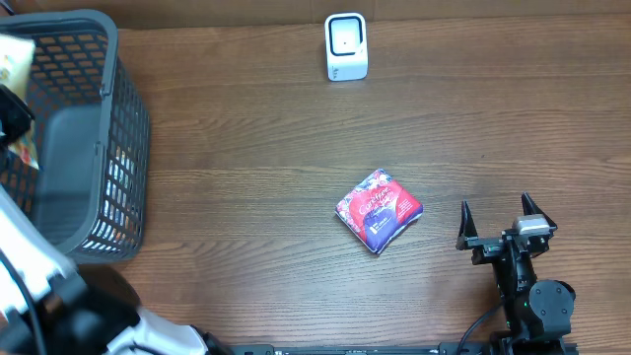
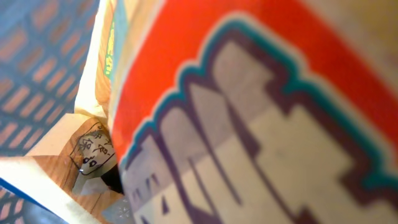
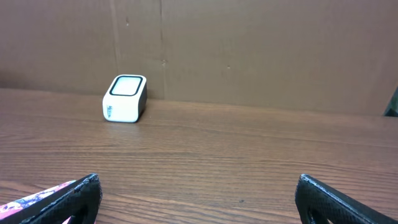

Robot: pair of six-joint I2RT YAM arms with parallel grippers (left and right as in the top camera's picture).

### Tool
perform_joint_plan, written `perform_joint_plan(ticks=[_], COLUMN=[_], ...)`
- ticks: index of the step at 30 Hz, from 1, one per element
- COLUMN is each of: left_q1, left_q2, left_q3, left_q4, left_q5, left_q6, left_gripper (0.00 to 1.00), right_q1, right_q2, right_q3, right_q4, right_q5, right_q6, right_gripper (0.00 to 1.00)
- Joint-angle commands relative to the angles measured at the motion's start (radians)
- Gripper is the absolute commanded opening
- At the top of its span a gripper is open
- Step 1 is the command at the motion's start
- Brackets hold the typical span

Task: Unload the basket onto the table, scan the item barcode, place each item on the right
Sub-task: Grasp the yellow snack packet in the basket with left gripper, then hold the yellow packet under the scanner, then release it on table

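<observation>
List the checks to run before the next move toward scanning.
1. Left pincer shut: ok.
2. Its hold on the orange packet in the basket: cannot tell, fingers hidden.
3. Barcode in sight: not ok, none visible.
4. Scanner standing free on the table: ok.
5. Right pincer open, apart from the red packet: ok.

Right arm [image 1: 523, 286] sits low, jaws spread wide; left arm [image 1: 30, 251], largely out of view, jaws seemingly shut.
</observation>
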Motion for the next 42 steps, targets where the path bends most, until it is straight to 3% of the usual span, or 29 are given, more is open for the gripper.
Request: perform_joint_plan(ticks=[1,8,14,17,24,32,33,36,39,42], left_q1=[-0.064,-0.377,-0.704,-0.819,-0.992,-1.127,-1.135,-1.149,-1.145,-1.131], left_q2=[-0.166,-0.258,-0.183,-0.115,0.048,0.240,0.258,0.302,0.304,0.303], left_q3=[0.035,0.035,-0.006,-0.037,-0.188,-0.288,-0.288,-0.287,-0.281,-0.216], left_q4=[-0.002,-0.069,-0.170,-0.237,-0.267,-0.219,-0.219,-0.224,-0.240,-0.303], left_q5=[0.213,0.256,0.073,-0.048,-0.100,-0.101,-0.101,-0.102,-0.100,-0.100], left_q6=[-0.014,-0.013,-0.015,-0.089,-0.180,-0.187,-0.187,-0.187,-0.187,-0.183], left_gripper=[0.04,0.04,0.04,0.04,0.04,0.04,0.08,0.43,1.00,1.00], right_q1=[0.005,0.005,0.005,0.005,0.005,0.005,0.005,0.005,0.005,0.005], right_q2=[-0.012,-0.012,-0.012,-0.012,-0.012,-0.012,-0.012,-0.012,-0.012,-0.012], right_q3=[-0.010,-0.010,-0.010,-0.010,-0.010,-0.010,-0.010,-0.010,-0.010,-0.010], right_q4=[0.006,0.006,0.006,0.006,0.006,0.006,0.006,0.006,0.006,0.006], right_q5=[0.006,0.006,0.006,0.006,0.006,0.006,0.006,0.006,0.006,0.006], right_q6=[-0.001,-0.001,-0.001,-0.001,-0.001,-0.001,-0.001,-0.001,-0.001,-0.001], right_gripper=[1.00,1.00,1.00,1.00,1.00,1.00,1.00,1.00,1.00,1.00])
